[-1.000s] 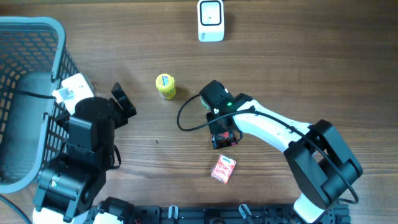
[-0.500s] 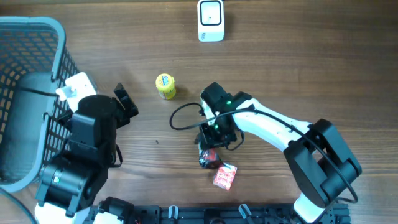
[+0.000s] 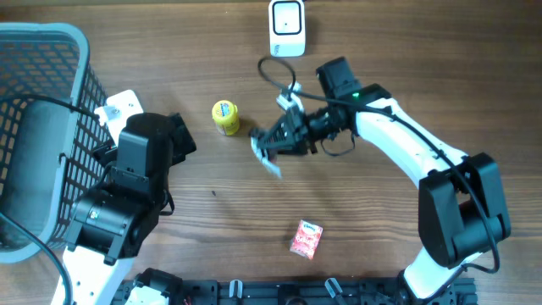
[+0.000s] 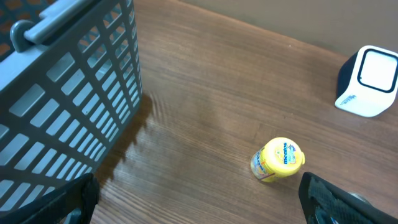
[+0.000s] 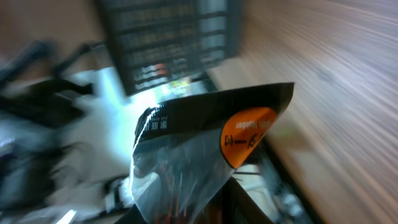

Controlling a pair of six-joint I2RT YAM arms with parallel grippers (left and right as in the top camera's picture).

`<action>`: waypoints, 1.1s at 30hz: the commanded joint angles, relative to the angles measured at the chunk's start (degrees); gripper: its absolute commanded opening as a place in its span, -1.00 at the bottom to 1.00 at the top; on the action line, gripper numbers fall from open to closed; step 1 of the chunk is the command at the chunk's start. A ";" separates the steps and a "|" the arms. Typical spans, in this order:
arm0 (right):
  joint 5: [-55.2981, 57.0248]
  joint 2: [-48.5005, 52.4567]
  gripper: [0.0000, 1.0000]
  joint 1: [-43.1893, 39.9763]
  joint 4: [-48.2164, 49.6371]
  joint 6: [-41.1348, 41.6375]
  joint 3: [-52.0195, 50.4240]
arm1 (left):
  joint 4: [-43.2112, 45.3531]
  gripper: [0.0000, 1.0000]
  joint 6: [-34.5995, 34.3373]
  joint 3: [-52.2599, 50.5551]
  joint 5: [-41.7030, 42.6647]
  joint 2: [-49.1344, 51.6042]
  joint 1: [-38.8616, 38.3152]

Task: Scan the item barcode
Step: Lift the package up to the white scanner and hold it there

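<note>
We hold the snack bag (image 3: pixel 268 156) clamped in the right gripper (image 3: pixel 282 140), lifted below the scanner (image 3: pixel 287 28), prob. so its barcode can face the window; left gripper (image 3: pixel 179 135) hangs wide open, far below-left of the scanner.

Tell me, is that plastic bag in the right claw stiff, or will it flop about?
Probably floppy: the plastic bag is thin, partly see-through film with creases, hanging from the right gripper. Likely light, as it's held by one end only. Its glossy skin may be slippery.
</note>
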 commanded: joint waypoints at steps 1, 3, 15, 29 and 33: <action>-14.86 0.68 -0.91 -0.76 12.41 18.82 1.11 | 0.11 1.00 -0.76 -0.52 0.26 0.07 0.33; -14.86 0.68 -0.91 -0.76 22.82 32.57 1.11 | 0.09 1.00 -0.79 -0.52 0.26 0.04 0.33; -11.32 0.50 -0.91 -6.78 67.93 90.60 1.22 | -0.81 1.00 -3.37 -0.52 0.26 0.07 0.33; -13.27 0.50 -0.91 -9.18 73.79 90.49 1.22 | -2.91 1.00 -3.37 -0.52 0.22 0.07 0.33; -11.96 0.52 -0.91 -9.18 77.90 86.23 1.22 | -2.91 1.00 -3.37 -0.52 0.24 0.07 0.33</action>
